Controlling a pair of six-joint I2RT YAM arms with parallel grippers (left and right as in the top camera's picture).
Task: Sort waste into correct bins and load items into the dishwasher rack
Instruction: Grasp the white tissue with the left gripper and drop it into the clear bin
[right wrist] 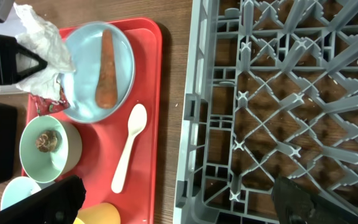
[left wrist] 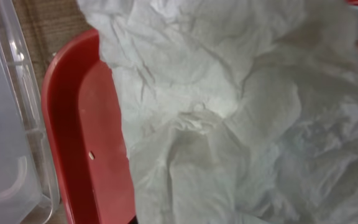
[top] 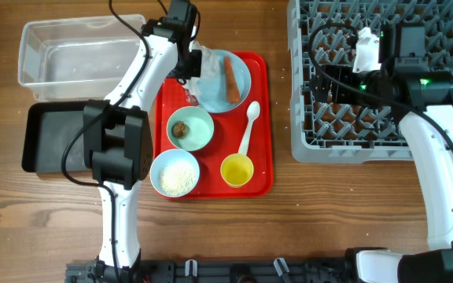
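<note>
Tray (top: 263, 118): left fingers (right wrist: 23, 62) tight on napkin (left wrist: 229, 112)

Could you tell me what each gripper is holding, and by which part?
The left gripper has its fingers shut on the crumpled napkin, at the side away from the plate; the right gripper holds nothing.

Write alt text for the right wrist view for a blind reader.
A carrot piece lies on a pale blue plate on a red tray, crumpled napkin at its rim; a grey rack fills the right.
</note>
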